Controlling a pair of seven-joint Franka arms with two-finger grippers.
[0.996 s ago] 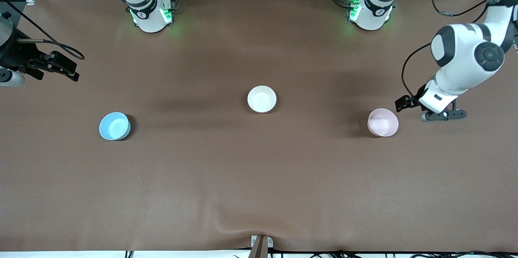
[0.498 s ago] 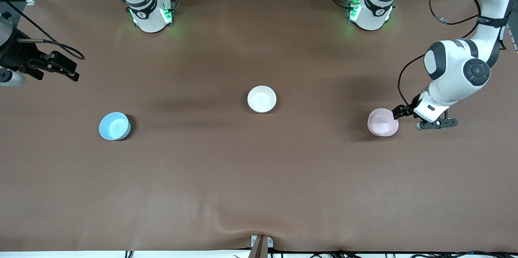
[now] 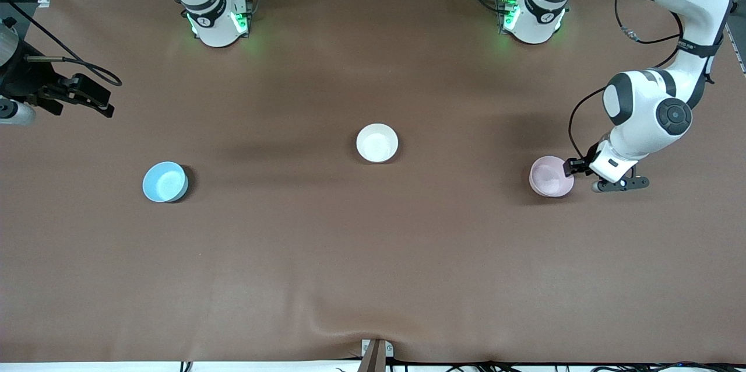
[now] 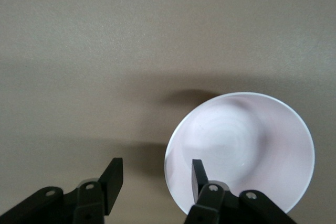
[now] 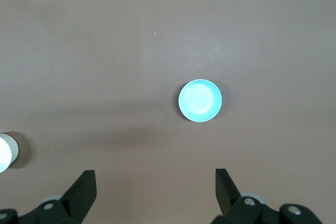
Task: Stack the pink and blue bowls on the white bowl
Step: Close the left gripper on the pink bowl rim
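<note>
Pink bowl (image 4: 240, 153) sits at the left gripper (image 4: 155, 178), whose part-open fingers straddle its rim, not yet clamped; the right gripper (image 5: 155, 187) waits, spread wide.

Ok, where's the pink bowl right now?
The pink bowl sits on the table toward the left arm's end, slightly nearer the front camera than the white bowl, with the left gripper straddling its rim.

In the right wrist view, the white bowl (image 5: 5, 152) is cut off by the edge, only a sliver showing.
</note>
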